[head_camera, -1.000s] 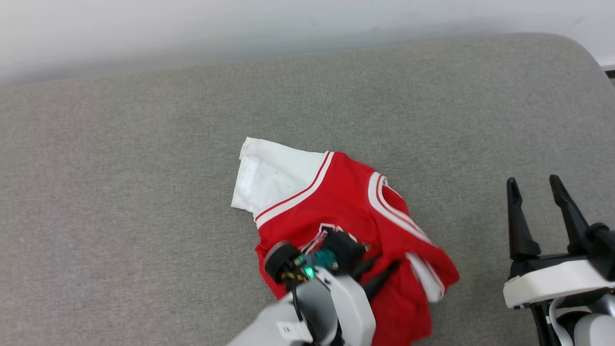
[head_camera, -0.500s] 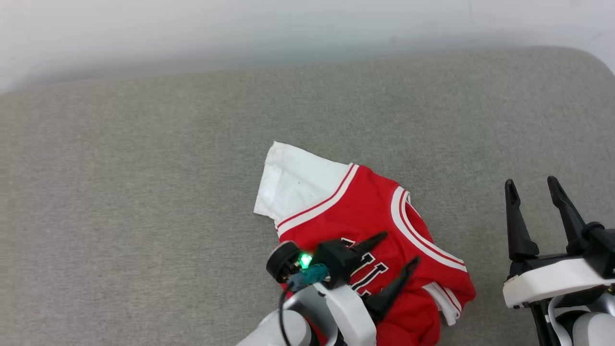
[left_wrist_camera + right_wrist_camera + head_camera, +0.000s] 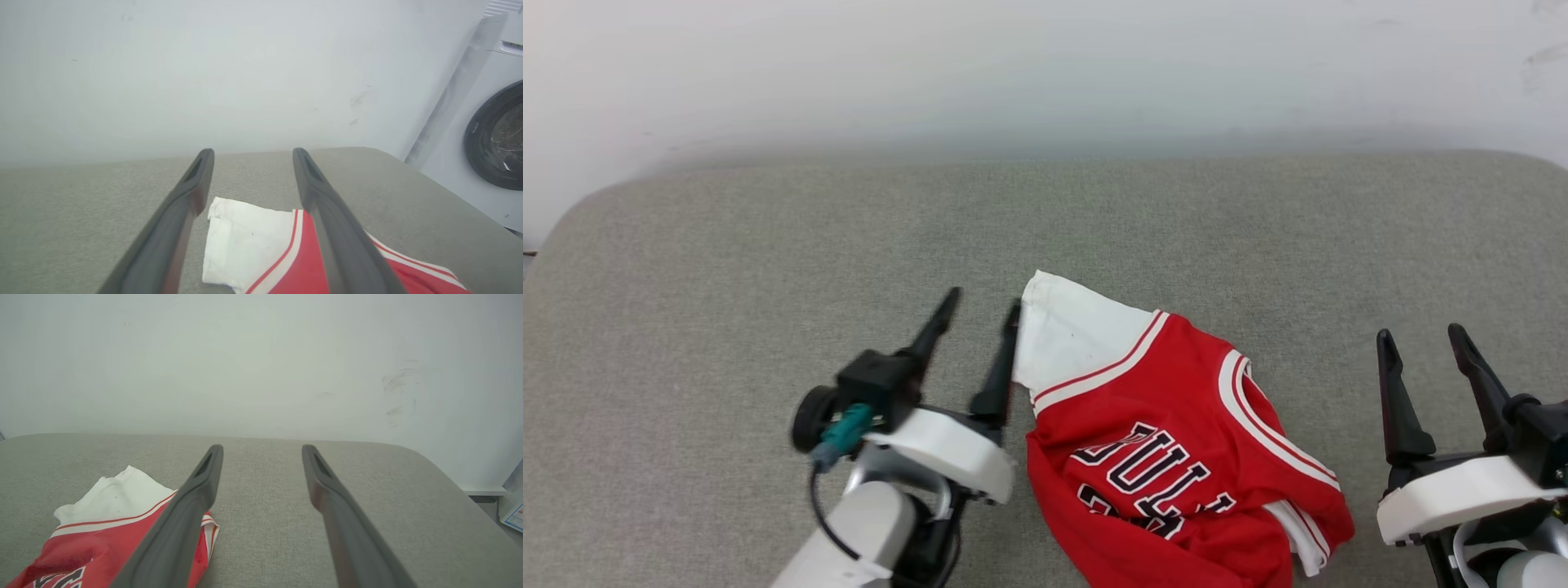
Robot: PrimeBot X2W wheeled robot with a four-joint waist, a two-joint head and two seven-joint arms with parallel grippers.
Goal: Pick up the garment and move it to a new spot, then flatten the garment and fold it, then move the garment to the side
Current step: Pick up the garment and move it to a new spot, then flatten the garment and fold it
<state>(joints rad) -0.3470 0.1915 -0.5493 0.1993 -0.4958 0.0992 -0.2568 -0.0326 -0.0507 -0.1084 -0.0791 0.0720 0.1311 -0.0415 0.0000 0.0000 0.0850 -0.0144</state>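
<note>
- Left end effector [image 3: 983, 300] and right end effector [image 3: 1419, 332]: both released, fingers spread, nothing held, standing at the near edge of the bench [image 3: 727, 245].
- Garment [image 3: 1176, 433]: crumpled between them at the near edge, right of centre, lower part bunched.
- Judged light, limp and somewhat slick; it will sag and drag when lifted.
- Sleeve [image 3: 1066, 335]: farthest part, lying flat just beside the left fingers. Recommended hold is its hem.

The garment [image 3: 1176, 457] runs off the bottom edge of the head view, hem out of frame, and folds swallow the print below the lettering [image 3: 1141, 467]. Washing machine [image 3: 496, 139] sliced by the left wrist view's right edge, drum contents too dim to tell
</note>
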